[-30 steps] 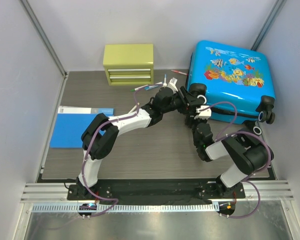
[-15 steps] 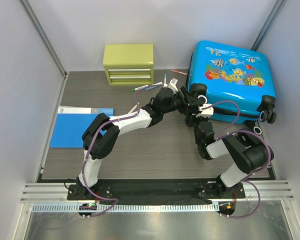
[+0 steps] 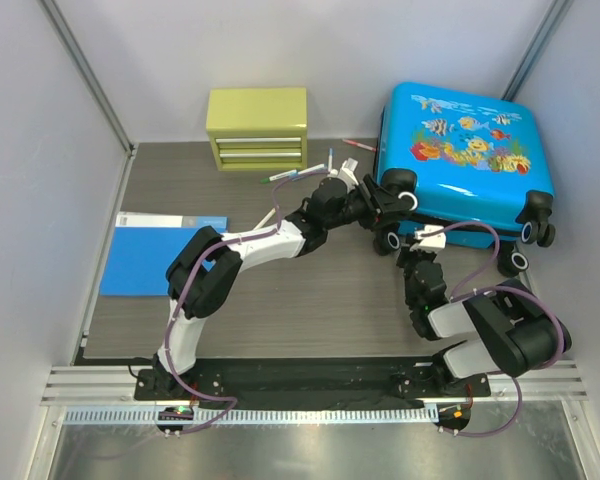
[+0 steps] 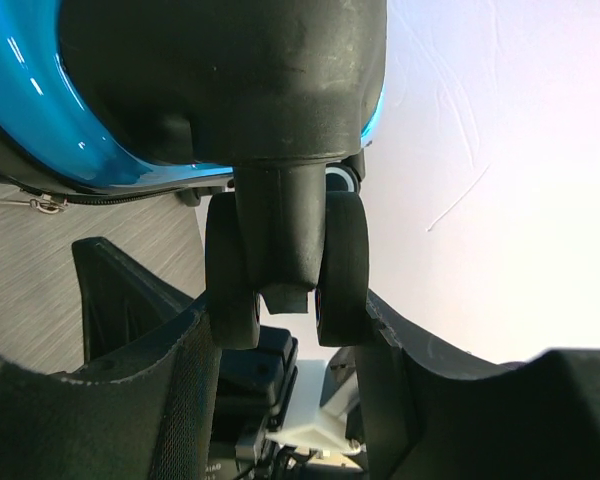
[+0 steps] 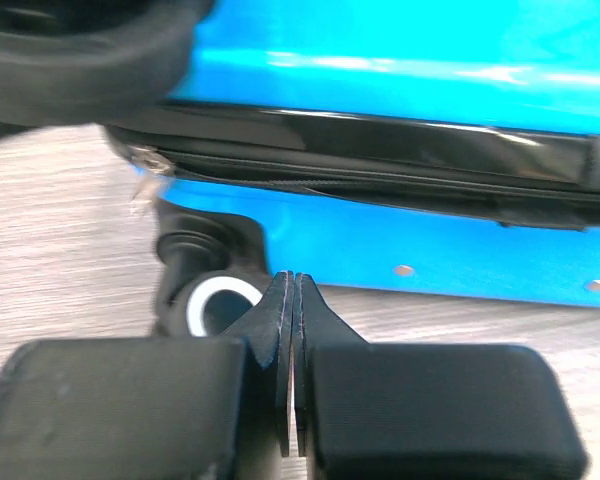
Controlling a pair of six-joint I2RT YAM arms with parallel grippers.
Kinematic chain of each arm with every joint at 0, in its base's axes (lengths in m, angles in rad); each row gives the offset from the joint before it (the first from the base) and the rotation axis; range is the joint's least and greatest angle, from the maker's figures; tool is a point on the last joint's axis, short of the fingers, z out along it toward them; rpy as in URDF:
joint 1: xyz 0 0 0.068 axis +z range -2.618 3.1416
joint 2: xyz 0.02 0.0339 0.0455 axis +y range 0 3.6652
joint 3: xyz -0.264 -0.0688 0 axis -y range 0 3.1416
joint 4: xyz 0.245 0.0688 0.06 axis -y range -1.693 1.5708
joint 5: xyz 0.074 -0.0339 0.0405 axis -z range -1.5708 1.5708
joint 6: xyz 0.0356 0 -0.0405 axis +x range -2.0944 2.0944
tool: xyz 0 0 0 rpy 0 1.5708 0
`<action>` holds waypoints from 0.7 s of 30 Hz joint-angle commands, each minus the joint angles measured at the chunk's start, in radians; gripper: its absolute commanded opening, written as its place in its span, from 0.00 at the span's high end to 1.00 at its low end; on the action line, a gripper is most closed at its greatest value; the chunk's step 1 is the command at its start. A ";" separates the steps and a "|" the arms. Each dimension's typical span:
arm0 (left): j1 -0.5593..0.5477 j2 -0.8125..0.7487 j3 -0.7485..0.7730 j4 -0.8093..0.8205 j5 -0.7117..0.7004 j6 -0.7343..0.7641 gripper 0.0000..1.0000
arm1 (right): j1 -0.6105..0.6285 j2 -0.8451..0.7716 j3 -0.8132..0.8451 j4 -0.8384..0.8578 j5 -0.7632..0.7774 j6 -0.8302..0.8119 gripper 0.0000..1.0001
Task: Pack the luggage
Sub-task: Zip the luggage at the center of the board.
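Note:
The luggage [image 3: 467, 150], a closed bright-blue hard shell with a fish print, lies flat at the back right of the table. My left gripper [image 3: 390, 203] reaches to its near-left corner. In the left wrist view a black twin wheel [image 4: 285, 265] of the luggage sits between my fingers [image 4: 170, 385], which press on both its sides. My right gripper [image 3: 420, 235] is shut and empty, just in front of the luggage's zipped side [image 5: 380, 175]. Its tips [image 5: 293, 290] stand apart from the shell, next to another wheel [image 5: 205, 300].
A yellow-green drawer box [image 3: 257, 128] stands at the back centre. A flat blue folder [image 3: 160, 255] lies at the left. Pens [image 3: 300, 172] lie behind my left arm. Grey walls close in the left, back and right sides.
My right gripper has shut and drawn back a little towards the near right. The luggage has shifted slightly. My left gripper has stayed on the wheel.

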 commanded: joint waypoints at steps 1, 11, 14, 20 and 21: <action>0.008 -0.038 0.022 0.275 -0.032 -0.002 1.00 | -0.031 -0.024 -0.009 0.377 0.042 -0.028 0.99; 0.011 -0.045 0.010 0.286 -0.015 -0.003 1.00 | -0.072 0.005 0.023 0.377 -0.324 0.080 0.79; 0.011 -0.044 0.008 0.288 -0.012 -0.002 1.00 | -0.072 0.024 0.051 0.377 -0.401 0.112 0.64; 0.014 -0.033 0.021 0.292 -0.001 -0.003 1.00 | -0.072 0.070 0.113 0.377 -0.398 0.100 0.47; 0.014 -0.031 0.022 0.292 0.002 -0.003 1.00 | -0.074 0.077 0.123 0.377 -0.398 0.092 0.47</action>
